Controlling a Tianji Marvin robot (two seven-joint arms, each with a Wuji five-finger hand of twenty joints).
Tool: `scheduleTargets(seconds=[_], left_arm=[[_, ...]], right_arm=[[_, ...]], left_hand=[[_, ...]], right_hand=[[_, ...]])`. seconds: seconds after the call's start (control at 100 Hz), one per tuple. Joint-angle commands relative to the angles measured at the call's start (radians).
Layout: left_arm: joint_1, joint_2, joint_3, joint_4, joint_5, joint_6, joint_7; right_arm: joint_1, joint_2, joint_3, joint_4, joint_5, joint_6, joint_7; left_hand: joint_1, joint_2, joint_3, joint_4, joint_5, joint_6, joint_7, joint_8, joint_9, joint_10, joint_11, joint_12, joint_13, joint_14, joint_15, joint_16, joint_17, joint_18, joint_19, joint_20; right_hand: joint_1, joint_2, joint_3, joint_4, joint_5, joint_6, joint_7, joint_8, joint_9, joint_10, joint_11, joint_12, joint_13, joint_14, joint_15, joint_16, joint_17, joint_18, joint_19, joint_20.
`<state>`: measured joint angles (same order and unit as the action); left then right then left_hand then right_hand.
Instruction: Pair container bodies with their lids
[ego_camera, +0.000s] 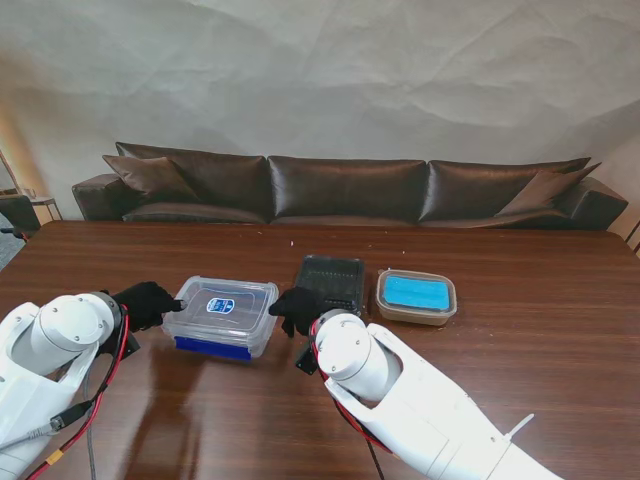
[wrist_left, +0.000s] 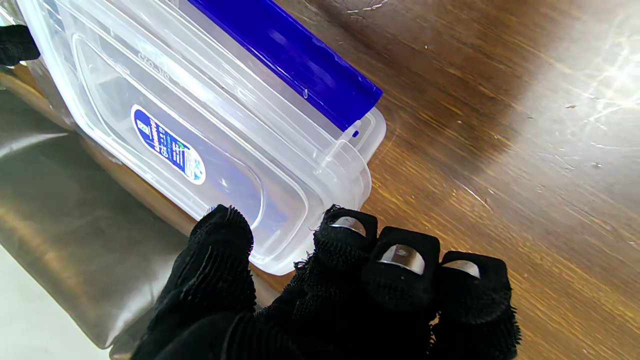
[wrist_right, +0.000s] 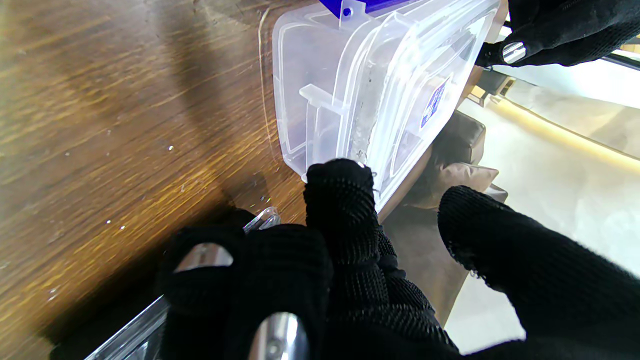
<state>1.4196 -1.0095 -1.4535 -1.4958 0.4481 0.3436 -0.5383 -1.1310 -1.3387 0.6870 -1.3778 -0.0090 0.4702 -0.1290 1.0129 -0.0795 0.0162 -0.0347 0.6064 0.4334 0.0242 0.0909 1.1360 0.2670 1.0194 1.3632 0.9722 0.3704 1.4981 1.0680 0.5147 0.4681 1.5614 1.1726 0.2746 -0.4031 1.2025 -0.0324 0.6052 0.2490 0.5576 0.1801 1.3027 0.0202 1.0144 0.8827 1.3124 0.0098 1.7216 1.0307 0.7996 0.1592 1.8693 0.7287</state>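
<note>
A clear plastic box (ego_camera: 221, 316) sits on the brown table (ego_camera: 540, 350), in front of the robot and a bit to its left. Its clear lid (wrist_left: 200, 145) is on top and has a small blue and white sticker (wrist_left: 168, 144) in the middle. A blue clip (wrist_left: 295, 55) runs along the side nearest to me.

The left hand (ego_camera: 148, 303), in a black glove, is at the left end of the box. Its fingers (wrist_left: 345, 240) are bent and close together, with the tips at the edge of the lid. I cannot tell if it is really gripping. The right hand (ego_camera: 298, 308), also in a black glove, is at the right end of the box. One fingertip (wrist_right: 340, 190) touches the corner of the lid and the thumb is held apart. It most likely grips the box.

Farther from me, to the right, is a dark box (ego_camera: 331, 279). Just beside it is a clear box with a blue lid (ego_camera: 416, 295). I cannot see what is inside these two, but the box in front of me is empty.
</note>
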Motion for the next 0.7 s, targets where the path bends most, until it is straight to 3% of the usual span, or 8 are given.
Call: scheduleTargets(seconds=[0.0,0.33,0.69], left_arm=[[0.0,-0.001,0.003,-0.003,-0.001,0.002,-0.028],[-0.008,0.001,0.005,0.001,0.004,0.0,-0.037],[-0.009,0.002,0.002,0.0,0.009,-0.001,-0.042]], right_arm=[[-0.003,-0.006,-0.004,-0.006,-0.003,0.003,0.02],[0.004,-0.005,-0.006,0.006,-0.02,0.027,0.024],[0.02,-0.007,-0.018,0.022,-0.037,0.05,0.033]], left_hand=[[-0.01,0.014,-0.016,0.029,0.035,-0.086,0.066,0.015,-0.017,0.007,0.003,0.008,-0.011,0.008,0.018,0.008,-0.024,-0.005,-0.023,-0.006],[-0.012,0.013,-0.015,0.029,0.04,-0.037,0.076,0.027,-0.016,0.007,0.002,0.008,-0.01,0.008,0.017,0.008,-0.022,-0.006,-0.021,-0.008],[-0.013,0.013,-0.015,0.029,0.027,-0.028,0.069,0.026,-0.017,0.007,0.002,0.008,-0.01,0.008,0.017,0.008,-0.023,-0.005,-0.022,-0.009]], right_hand=[[-0.024,0.008,-0.015,0.024,0.0,-0.096,-0.01,-0.004,0.101,0.047,0.029,0.001,0.004,-0.125,0.082,0.004,0.393,0.015,0.197,0.018],[-0.027,0.008,-0.017,0.025,0.014,-0.077,-0.01,-0.005,0.106,0.047,0.026,-0.001,0.005,-0.129,0.081,0.004,0.393,0.015,0.195,0.018],[-0.032,0.009,-0.029,0.024,0.009,-0.069,-0.019,-0.01,0.108,0.049,0.011,-0.008,0.005,-0.129,0.081,0.003,0.392,0.018,0.191,0.016]])
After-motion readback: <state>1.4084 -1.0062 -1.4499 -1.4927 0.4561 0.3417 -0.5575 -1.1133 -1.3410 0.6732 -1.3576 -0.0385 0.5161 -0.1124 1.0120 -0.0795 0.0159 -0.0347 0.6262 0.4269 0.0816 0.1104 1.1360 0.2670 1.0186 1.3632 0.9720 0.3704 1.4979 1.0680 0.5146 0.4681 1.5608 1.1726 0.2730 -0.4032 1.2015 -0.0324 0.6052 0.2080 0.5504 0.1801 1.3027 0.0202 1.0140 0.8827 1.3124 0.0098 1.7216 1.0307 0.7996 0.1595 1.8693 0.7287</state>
